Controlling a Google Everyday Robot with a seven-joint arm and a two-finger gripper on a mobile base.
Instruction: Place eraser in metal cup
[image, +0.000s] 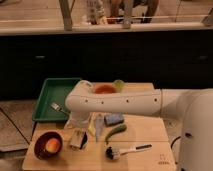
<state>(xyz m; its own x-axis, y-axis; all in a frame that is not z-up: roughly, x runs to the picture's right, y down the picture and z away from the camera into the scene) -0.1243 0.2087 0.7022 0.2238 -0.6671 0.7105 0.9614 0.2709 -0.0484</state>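
Observation:
My gripper (77, 129) hangs down from the white arm over the front left of the wooden table (150, 132). Right below its tip is the eraser (75, 139), a pale beige block, tilted. It is at the small dark metal cup (84, 142), whose rim shows just to its right. The eraser hides most of the cup. I cannot tell whether the eraser rests in the cup or hangs just above it.
A dark red bowl (42, 151) with an orange item stands left of the cup. A green tray (46, 102) holds a fork (57, 107). A blue-grey sponge (114, 119), a green pepper (116, 132), a brush (125, 150), an orange bowl (104, 89) and a green cup (119, 85) are on the table.

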